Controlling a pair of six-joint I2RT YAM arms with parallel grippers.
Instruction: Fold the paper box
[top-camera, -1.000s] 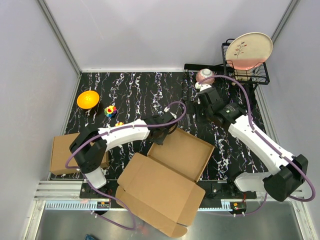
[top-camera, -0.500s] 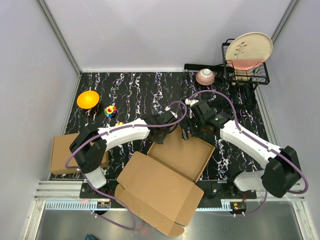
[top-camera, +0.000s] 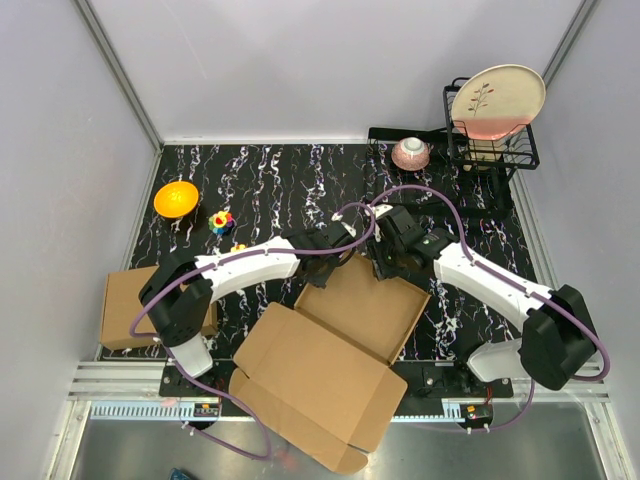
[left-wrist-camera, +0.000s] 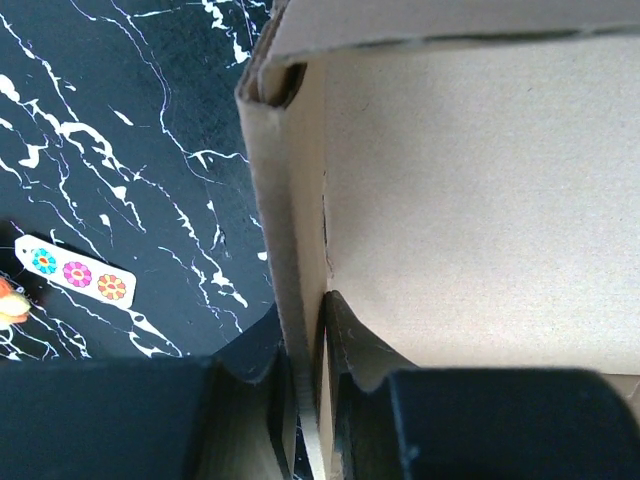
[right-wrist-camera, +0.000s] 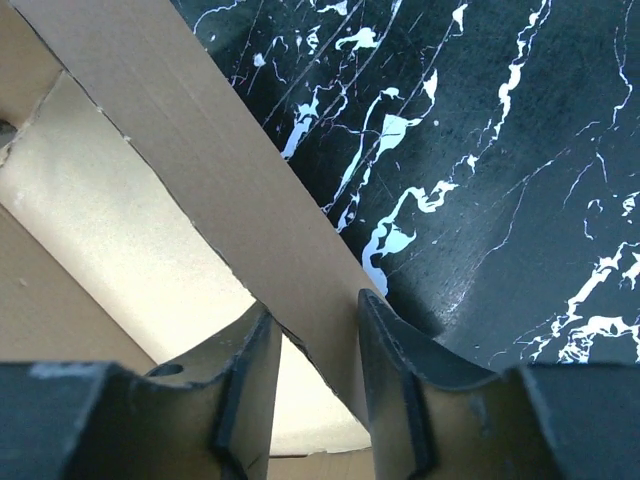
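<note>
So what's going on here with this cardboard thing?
Two robot arms are folding a cardboard box into shape. The left tool is pinched onto one upright side wall. The right tool straddles the far wall with a finger on each side, though it's hard to tell whether it has clamped. The lid lies flat and open toward the arms' bases, so the box isn't closed yet.
</note>
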